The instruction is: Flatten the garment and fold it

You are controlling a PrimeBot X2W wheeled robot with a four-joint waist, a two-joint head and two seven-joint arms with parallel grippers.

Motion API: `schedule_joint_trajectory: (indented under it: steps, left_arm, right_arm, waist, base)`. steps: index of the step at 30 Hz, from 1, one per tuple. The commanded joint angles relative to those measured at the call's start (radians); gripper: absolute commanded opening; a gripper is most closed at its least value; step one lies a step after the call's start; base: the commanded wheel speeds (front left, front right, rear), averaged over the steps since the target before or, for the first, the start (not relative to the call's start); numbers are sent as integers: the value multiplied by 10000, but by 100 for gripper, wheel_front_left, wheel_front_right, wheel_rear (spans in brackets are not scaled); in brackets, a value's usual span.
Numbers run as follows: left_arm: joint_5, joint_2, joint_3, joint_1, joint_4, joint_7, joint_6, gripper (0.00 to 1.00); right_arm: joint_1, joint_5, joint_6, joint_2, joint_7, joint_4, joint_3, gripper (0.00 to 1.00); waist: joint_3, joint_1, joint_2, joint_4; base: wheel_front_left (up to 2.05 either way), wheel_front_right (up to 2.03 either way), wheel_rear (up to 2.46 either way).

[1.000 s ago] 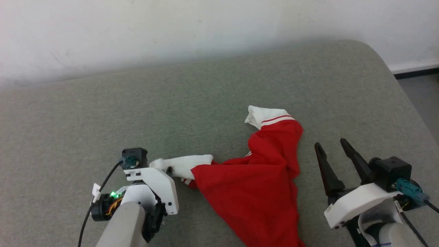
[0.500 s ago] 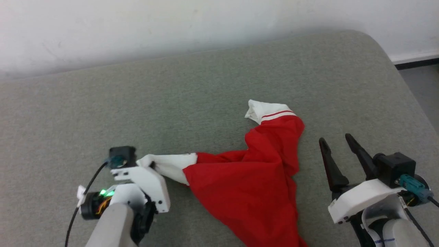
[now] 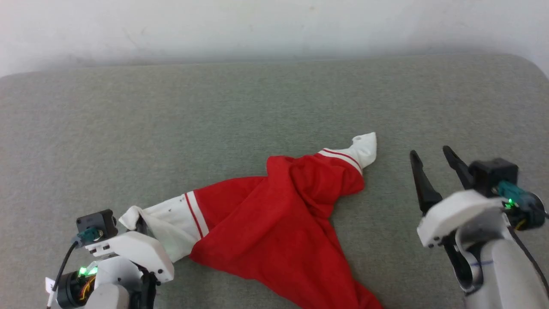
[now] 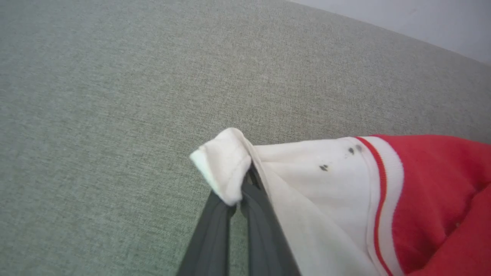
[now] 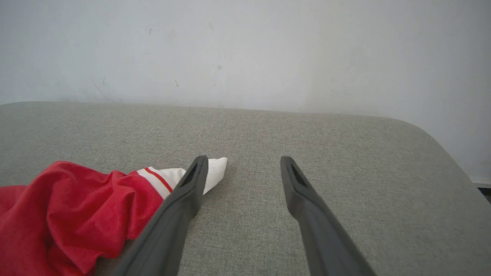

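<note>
Left wrist view shows the left gripper (image 4: 238,199) clamping a white sleeve of the garment (image 4: 429,184), likely limp and light; the right gripper (image 3: 429,151), spread and empty, should pinch the other sleeve (image 3: 364,148).

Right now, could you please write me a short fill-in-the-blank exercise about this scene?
1. The left gripper is shut on the garment's ___ sleeve.
2. The right gripper, holding nothing, stands ___.
3. The garment's crumpled body is ___ in colour.
Missing words: white; open; red.
</note>
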Motion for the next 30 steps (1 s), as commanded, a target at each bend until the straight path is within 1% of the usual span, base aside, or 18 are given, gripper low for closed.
schedule_joint_trajectory:
  steps: [1,6,10,15,19,20,21,22,24,25,27,30]
  left_arm:
    - [-53,-28,-7,11,-68,-59,10,0]
    - [-132,-227,-183,-188,-72,-125,-61,0]
    - [-179,-316,-313,-365,-32,-172,-153,0]
    - [-287,-458,-441,-548,56,-235,-262,0]
    - [-358,-538,-565,-647,178,-251,-368,0]
    - [-394,-548,-609,-659,221,-258,-426,0]
    - [-415,-546,-627,-657,238,-252,-458,0]
    - [-413,-526,-645,-654,245,-266,-483,0]
    - [-375,-459,-706,-648,247,-298,-549,0]
    - [-374,-436,-725,-664,224,-331,-589,0]
    - [-375,-364,-759,-743,150,-401,-706,0]
    - [-191,-28,-843,-1073,-79,-461,-910,0]
  right_arm:
    - [-369,-68,-7,6,91,332,54,100]
    - [-1941,182,-7,-16,844,2418,328,100]
    - [-3180,449,-7,-9,1798,3988,303,100]
    - [-4384,86,-7,-5,3321,5639,291,100]
    - [-4965,-422,-7,-82,4598,6483,650,100]
    - [-5149,-520,-7,-149,5347,6799,938,45]
    - [-5220,-508,-7,-188,5776,6942,1107,12]
    - [-5293,-472,-7,-241,6144,7022,1237,0]
    - [-5440,-381,-7,-365,6662,7005,1492,0]
    - [-5524,-285,-7,-419,6757,6901,1587,0]
    - [-5681,-111,-7,-579,6785,6622,1797,0]
    - [-5964,180,-7,-931,6681,6086,2090,0]
  waist:
    - [143,-1,0,482]
    - [458,-1,0,881]
    - [764,-1,0,1111]
    - [1030,-1,0,1321]
    - [1090,-1,0,1437]
    - [1087,-1,0,1445]
    - [1079,-1,0,1439]
    - [1070,-1,0,1426]
    - [1031,-1,0,1380]
    - [1013,-1,0,1351]
    - [971,-1,0,1292]
    - [912,-1,0,1196]
  base:
    - [0,0,0]
    - [0,0,0]
    - [0,0,0]
    - [0,0,0]
    - [0,0,0]
    - [0,0,0]
    - [0,0,0]
    - [0,0,0]
    - [0,0,0]
    - [0,0,0]
    - [0,0,0]
    - [0,0,0]
